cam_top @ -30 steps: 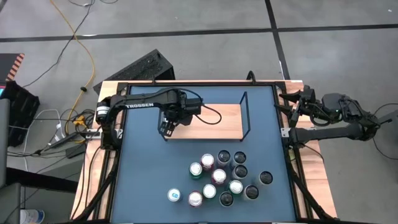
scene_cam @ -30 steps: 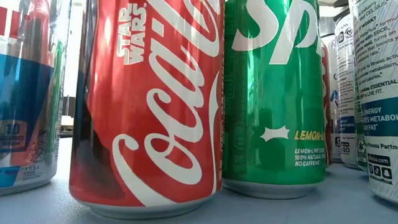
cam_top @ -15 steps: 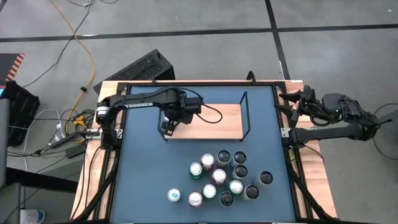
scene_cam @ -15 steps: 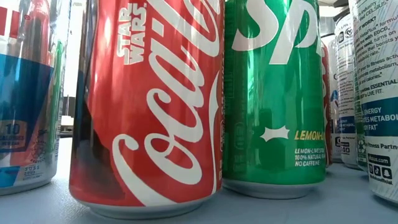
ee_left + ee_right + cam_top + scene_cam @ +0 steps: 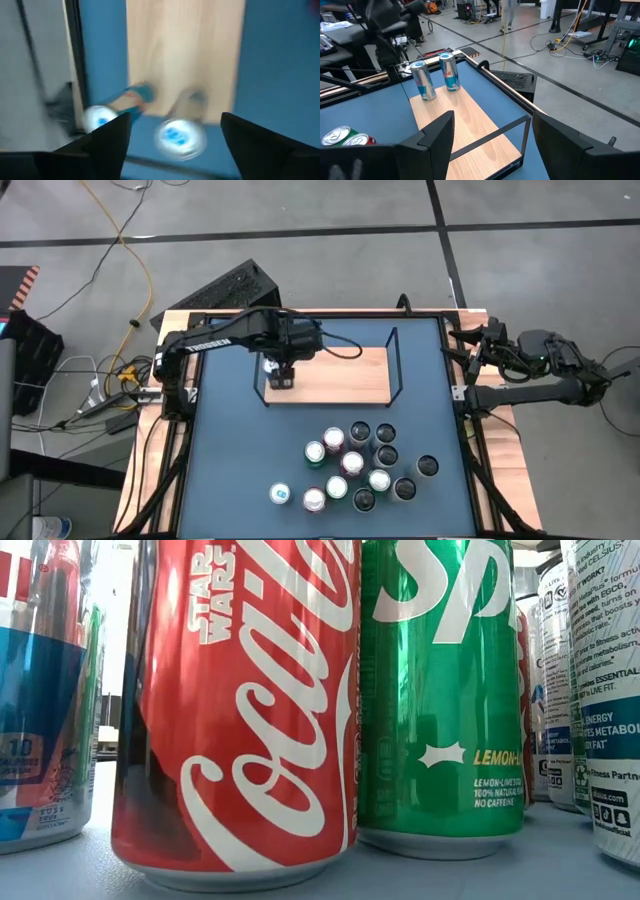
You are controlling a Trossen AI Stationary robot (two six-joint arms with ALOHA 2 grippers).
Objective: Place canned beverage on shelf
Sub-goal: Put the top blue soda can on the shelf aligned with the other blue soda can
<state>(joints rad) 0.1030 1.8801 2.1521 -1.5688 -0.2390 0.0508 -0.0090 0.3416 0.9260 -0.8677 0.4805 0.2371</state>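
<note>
left gripper (image 5: 283, 373) above two cans on the shelf (image 5: 340, 376)
fingers spread, holding nothing; both cans (image 5: 424, 80) upright at the shelf's left end. best to lift straight up, clear of their tops. right gripper (image 5: 478, 350) waits open, far right.

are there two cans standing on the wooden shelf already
Yes, the right wrist view shows two slim cans standing upright side by side at one end of the light-wood shelf.
</note>
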